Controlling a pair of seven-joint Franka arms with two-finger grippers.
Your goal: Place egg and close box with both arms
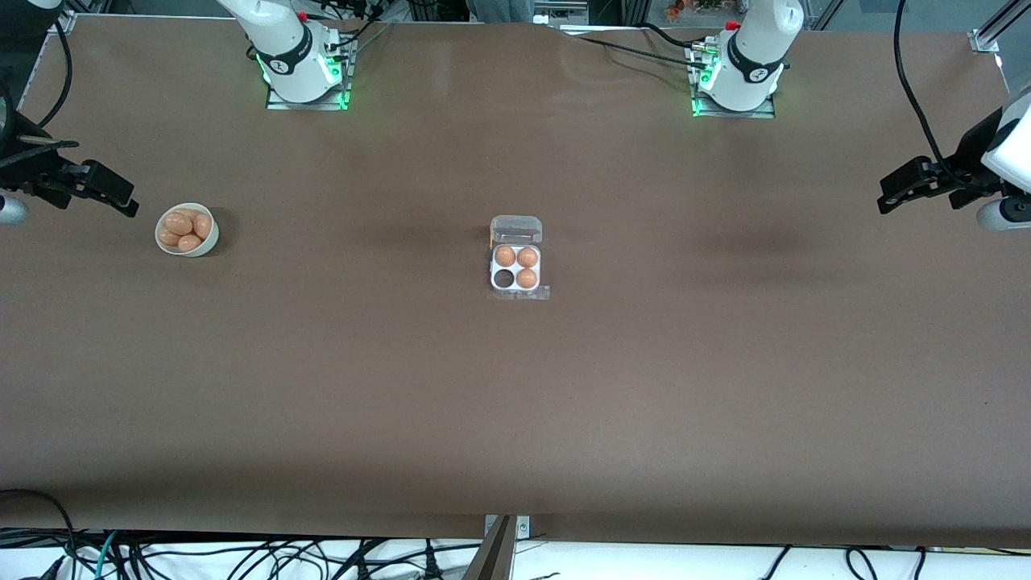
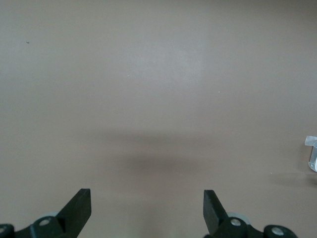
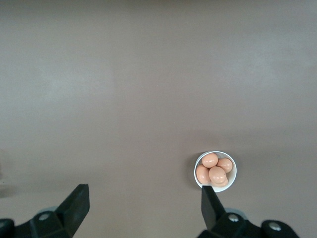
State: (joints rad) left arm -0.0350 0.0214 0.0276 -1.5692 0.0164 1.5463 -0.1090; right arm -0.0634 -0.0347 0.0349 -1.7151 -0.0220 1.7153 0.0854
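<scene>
A wide brown table (image 1: pixel 515 387) fills the front view; cables (image 1: pixel 242 556) trail along its 6 o'clock edge and the two green-lit arm bases stand along its 12 o'clock edge. The box (image 1: pixel 516 258) sits at mid-table with its clear lid folded back flat toward the bases; three of its four cells hold brown eggs (image 1: pixel 516 264), and the cell at its 7 o'clock corner is dark and empty. A white bowl (image 1: pixel 187 229) of brown eggs stands toward the right arm's end of the table.

The right wrist view shows the bowl (image 3: pixel 215 171) from above with about four eggs (image 3: pixel 214 170) in it, just beside one fingertip (image 3: pixel 208 203); the front view alone shows the whole box. The left wrist view catches only a sliver of the box (image 2: pixel 312 153) at its frame edge.

The right gripper (image 1: pixel 105 193) hangs with fingers spread wide and empty, just beside the bowl at its 9 o'clock and well apart from the box. The left gripper (image 1: pixel 902 189) hangs likewise spread and empty at the table's other end, at the box's 3 o'clock and well apart from it.
</scene>
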